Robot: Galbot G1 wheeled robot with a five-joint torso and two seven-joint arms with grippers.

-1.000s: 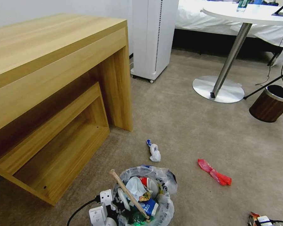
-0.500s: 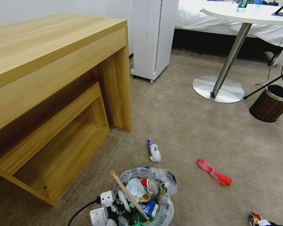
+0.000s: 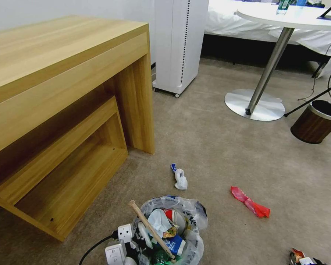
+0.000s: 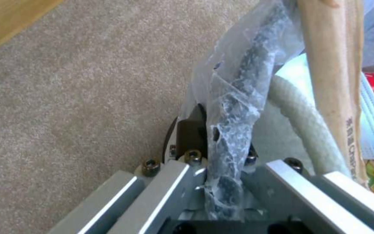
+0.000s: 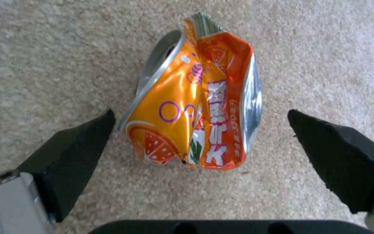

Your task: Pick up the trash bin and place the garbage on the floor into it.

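The trash bin (image 3: 189, 235), a small dark one with a translucent lettered liner, sits at the bottom of the head view. It holds a wooden stick (image 3: 150, 228), a red cup, a blue-white carton and tissue. My left gripper (image 3: 128, 244) is shut on the bin's rim and liner (image 4: 232, 123). Garbage on the carpet: a white tissue wad (image 3: 180, 179) and a red wrapper (image 3: 251, 201). At the bottom right, my right gripper (image 5: 200, 113) is open just above the floor. Its black pads (image 5: 72, 146) stand on either side of a crushed orange can (image 5: 195, 100).
A wooden desk (image 3: 62, 92) with a low shelf fills the left. A white appliance (image 3: 178, 44) stands at the back. The round table's metal base (image 3: 255, 105) and a brown wood-grain bin (image 3: 314, 123) are at the right. Open carpet lies between.
My right gripper has sunk lower at the bottom right edge of the head view. The bin, the left gripper and the floor litter have stayed put.
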